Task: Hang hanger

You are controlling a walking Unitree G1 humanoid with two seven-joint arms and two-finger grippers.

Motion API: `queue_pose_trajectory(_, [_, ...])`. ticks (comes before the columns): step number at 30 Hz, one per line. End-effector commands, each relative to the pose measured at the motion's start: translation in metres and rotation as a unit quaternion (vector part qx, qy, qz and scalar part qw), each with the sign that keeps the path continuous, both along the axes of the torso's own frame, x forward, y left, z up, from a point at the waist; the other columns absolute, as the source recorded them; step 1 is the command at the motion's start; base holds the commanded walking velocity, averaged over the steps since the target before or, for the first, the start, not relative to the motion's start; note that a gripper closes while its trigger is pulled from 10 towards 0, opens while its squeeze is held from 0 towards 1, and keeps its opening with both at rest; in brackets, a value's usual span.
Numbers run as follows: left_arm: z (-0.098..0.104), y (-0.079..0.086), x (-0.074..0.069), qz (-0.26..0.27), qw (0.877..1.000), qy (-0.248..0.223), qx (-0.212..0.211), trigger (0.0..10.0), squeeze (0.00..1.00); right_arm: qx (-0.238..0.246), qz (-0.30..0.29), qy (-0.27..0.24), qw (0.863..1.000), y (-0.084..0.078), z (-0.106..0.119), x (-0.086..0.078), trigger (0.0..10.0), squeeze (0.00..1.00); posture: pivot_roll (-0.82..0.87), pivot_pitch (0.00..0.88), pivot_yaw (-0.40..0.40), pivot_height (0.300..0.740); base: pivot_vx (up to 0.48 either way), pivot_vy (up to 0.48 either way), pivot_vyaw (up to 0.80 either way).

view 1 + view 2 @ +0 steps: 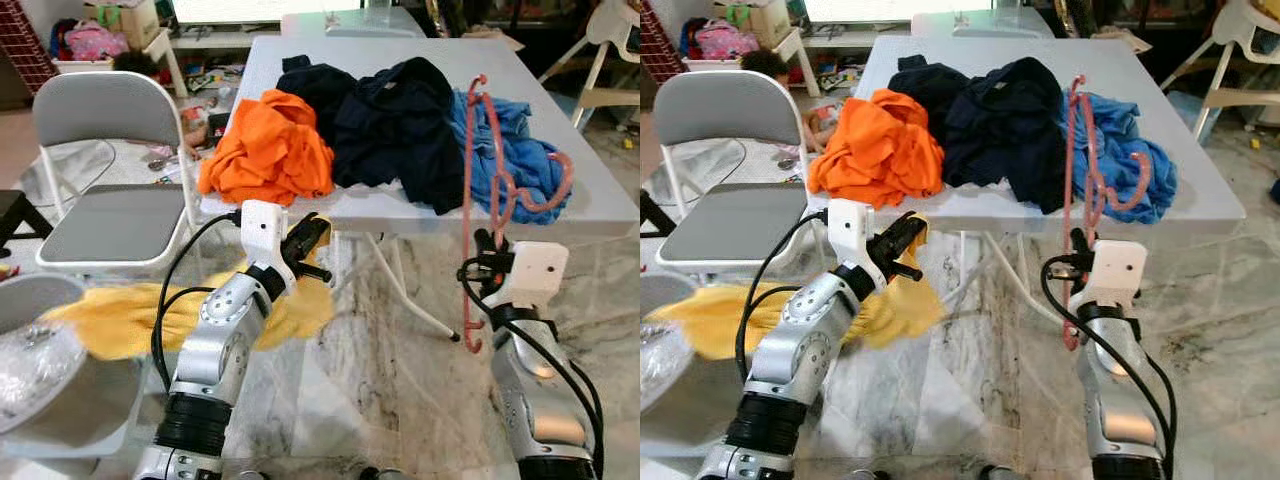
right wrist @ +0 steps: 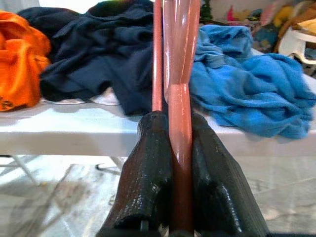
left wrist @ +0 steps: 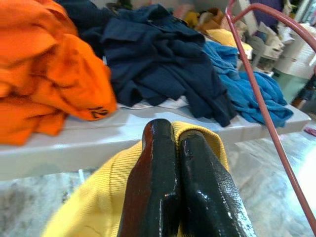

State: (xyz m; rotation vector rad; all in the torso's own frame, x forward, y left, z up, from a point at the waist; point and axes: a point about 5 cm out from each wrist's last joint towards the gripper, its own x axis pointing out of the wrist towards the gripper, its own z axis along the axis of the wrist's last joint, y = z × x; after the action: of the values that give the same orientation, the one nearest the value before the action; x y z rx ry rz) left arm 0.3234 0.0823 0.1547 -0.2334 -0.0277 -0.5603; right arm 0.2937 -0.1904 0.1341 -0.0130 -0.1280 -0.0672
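Currently we see the right claw (image 1: 487, 243) clamped on the thin pinkish-red plastic hanger (image 1: 470, 200), which stands upright at the near edge of the white square surface (image 1: 590, 200), just in front of the crumpled blue garment (image 1: 520, 155). We see the left claw (image 1: 310, 240) pressed together on a yellow knit garment (image 1: 130, 315) below that edge, near the orange garment (image 1: 265, 150) and dark navy garment (image 1: 395, 120).

The yellow garment (image 3: 103, 197) is partly hidden behind the left gripper's fingers (image 3: 197, 187).
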Motion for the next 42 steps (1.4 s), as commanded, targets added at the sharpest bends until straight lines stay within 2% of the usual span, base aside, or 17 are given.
queue_pose_trajectory(1, [0.0087, -0.0029, 0.0019, -0.003, 1.0, -0.013, 0.0, 0.0, 0.0, 0.002, 0.001, -0.008, 1.0, 0.0009, 0.0037, 0.0012, 10.0, 0.0, -0.05, 0.128, 0.028, 0.74, 0.0, 0.0, -0.43])
queue_pose_trajectory(6, [0.0097, -0.003, 0.0029, -0.004, 1.0, -0.015, 0.003, 0.0, 0.0, 0.002, -0.001, -0.008, 1.0, 0.0001, 0.0039, 0.0013, 10.0, 0.0, -0.05, 0.129, 0.03, 0.74, 0.0, 0.0, -0.76])
queue_pose_trajectory(25, [0.0081, 0.0015, 0.006, -0.001, 1.0, -0.009, 0.007, 0.0, 0.0, -0.002, -0.004, -0.003, 1.0, -0.0037, 0.0019, -0.0013, 10.0, 0.0, -0.06, 0.134, 0.025, 0.74, -0.25, 0.0, -0.76])
queue_pose_trajectory(33, [0.0078, 0.0006, 0.0064, -0.004, 1.0, -0.01, 0.007, 0.0, 0.0, -0.003, -0.006, -0.003, 1.0, -0.0048, 0.0017, -0.0018, 10.0, 0.0, -0.07, 0.132, 0.026, 0.74, 0.0, 0.0, -0.16])
queue_pose_trajectory(42, [0.0055, 0.0005, 0.0073, -0.014, 1.0, 0.0, -0.011, 0.0, 0.0, -0.003, -0.007, -0.003, 1.0, -0.0055, 0.0019, -0.0026, 10.0, 0.0, -0.07, 0.129, 0.024, 0.74, 0.0, 0.0, 0.0])
